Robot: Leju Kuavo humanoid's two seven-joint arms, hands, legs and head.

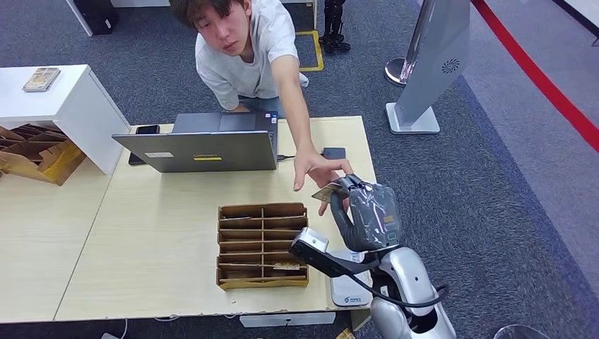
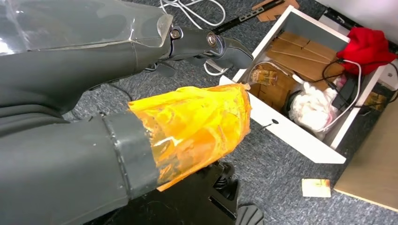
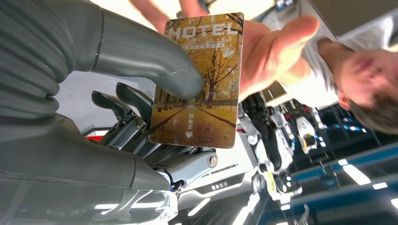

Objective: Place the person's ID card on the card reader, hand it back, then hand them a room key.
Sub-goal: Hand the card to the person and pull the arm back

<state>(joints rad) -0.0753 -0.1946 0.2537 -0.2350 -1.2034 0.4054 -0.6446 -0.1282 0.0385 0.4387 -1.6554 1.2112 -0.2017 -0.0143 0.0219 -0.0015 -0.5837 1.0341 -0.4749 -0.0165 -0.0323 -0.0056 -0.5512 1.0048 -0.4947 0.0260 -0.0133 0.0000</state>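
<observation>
Right wrist view shows the right hand (image 3: 141,117) pinching the room key (image 3: 197,79) beside the person's hand (image 3: 267,51), handover nearly done.

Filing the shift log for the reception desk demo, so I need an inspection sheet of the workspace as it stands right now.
Surface: light wooden table, beside a second table on the left.
Job's things: hotel room key card pinched in the right hand; the person's hand reaches for it; white card reader at the table's near edge; cardboard card organiser with a few cards in it.
Clutter: laptop, phone, a card on the floor.
Hands: right hand holds the key card; left hand hangs over the floor, holding nothing.
Cables: white cables on the floor.
Surroundings: grey carpet, open white drawer of odds and ends, grey kiosk stand.
</observation>
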